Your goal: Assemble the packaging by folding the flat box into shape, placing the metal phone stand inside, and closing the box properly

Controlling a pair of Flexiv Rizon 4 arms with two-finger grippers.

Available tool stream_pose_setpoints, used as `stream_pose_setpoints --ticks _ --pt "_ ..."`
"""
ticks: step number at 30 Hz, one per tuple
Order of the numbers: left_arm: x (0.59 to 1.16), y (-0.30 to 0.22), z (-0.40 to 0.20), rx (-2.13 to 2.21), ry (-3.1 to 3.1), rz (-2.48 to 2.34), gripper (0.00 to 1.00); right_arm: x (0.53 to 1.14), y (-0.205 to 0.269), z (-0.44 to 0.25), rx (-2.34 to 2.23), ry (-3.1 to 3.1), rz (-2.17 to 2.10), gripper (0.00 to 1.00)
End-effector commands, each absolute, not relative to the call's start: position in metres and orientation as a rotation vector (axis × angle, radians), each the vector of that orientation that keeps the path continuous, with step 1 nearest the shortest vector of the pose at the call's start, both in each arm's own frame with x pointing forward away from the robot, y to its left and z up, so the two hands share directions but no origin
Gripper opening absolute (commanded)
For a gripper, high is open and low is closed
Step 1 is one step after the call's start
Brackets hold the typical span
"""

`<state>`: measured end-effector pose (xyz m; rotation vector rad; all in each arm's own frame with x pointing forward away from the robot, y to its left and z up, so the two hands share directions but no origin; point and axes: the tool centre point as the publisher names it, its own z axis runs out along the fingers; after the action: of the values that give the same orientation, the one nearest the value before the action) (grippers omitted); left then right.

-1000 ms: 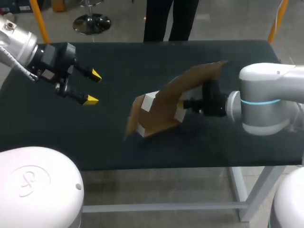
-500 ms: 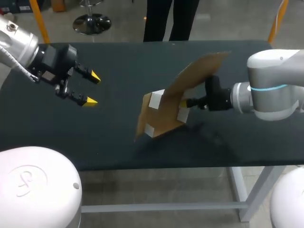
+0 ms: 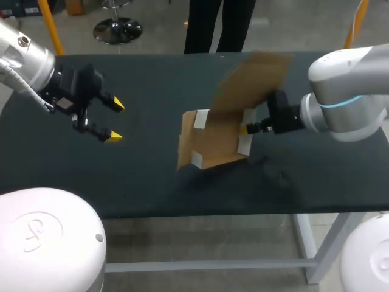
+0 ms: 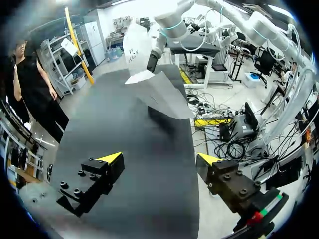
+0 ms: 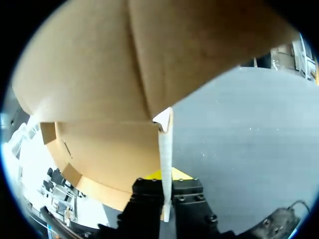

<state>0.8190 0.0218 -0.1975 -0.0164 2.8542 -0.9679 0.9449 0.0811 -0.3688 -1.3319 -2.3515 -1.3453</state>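
The brown cardboard box (image 3: 216, 143) is partly folded, with white inner tabs and its big lid flap (image 3: 255, 76) standing up. It hangs tilted over the middle of the black table (image 3: 146, 73). My right gripper (image 3: 245, 129) is shut on the box's right side wall. In the right wrist view the thin white wall edge (image 5: 165, 149) runs between the fingers of that gripper (image 5: 164, 196), and the cardboard (image 5: 109, 74) fills the space ahead. My left gripper (image 3: 115, 120) stands open at the table's left, well apart from the box. From the left gripper (image 4: 160, 160), the box (image 4: 152, 87) lies far ahead. No phone stand shows.
The table's front edge (image 3: 200, 213) runs well below the box. Dark tabletop lies between my left gripper and the box.
My right arm has carried the box to the right and turned it more level, with the lid flap swinging up. My left gripper has drifted slightly left, still open.
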Motion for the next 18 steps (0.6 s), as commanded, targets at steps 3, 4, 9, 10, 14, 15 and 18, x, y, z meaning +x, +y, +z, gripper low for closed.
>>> stream_pose_setpoints --ticks 3,4,9,10,14,15,18 --pt "0.819 0.016 -0.209 0.014 2.871 -0.931 1.00 0.942 0.087 -0.373 -1.379 -2.372 -1.062 0.00" --pt "0.819 0.015 -0.210 0.032 2.888 -0.905 1.00 0.940 0.088 -0.376 -1.395 -2.361 -1.007 0.00" --pt "0.819 0.015 -0.211 0.056 2.894 -0.906 1.00 0.939 0.090 -0.379 -1.426 -2.359 -0.948 0.00" --pt "0.819 0.015 -0.211 0.056 2.894 -0.906 1.00 0.939 0.090 -0.379 -1.426 -2.359 -0.948 0.00" --pt "0.819 0.015 -0.211 0.056 2.894 -0.906 1.00 0.939 0.090 -0.379 -1.426 -2.359 -0.948 0.00" --pt "0.819 0.015 -0.211 0.056 2.894 -0.906 1.00 0.939 0.090 -0.379 -1.426 -2.359 -0.948 0.00" --pt "0.819 0.015 -0.211 0.056 2.894 -0.906 1.00 0.939 0.090 -0.379 -1.426 -2.359 -0.948 0.00"
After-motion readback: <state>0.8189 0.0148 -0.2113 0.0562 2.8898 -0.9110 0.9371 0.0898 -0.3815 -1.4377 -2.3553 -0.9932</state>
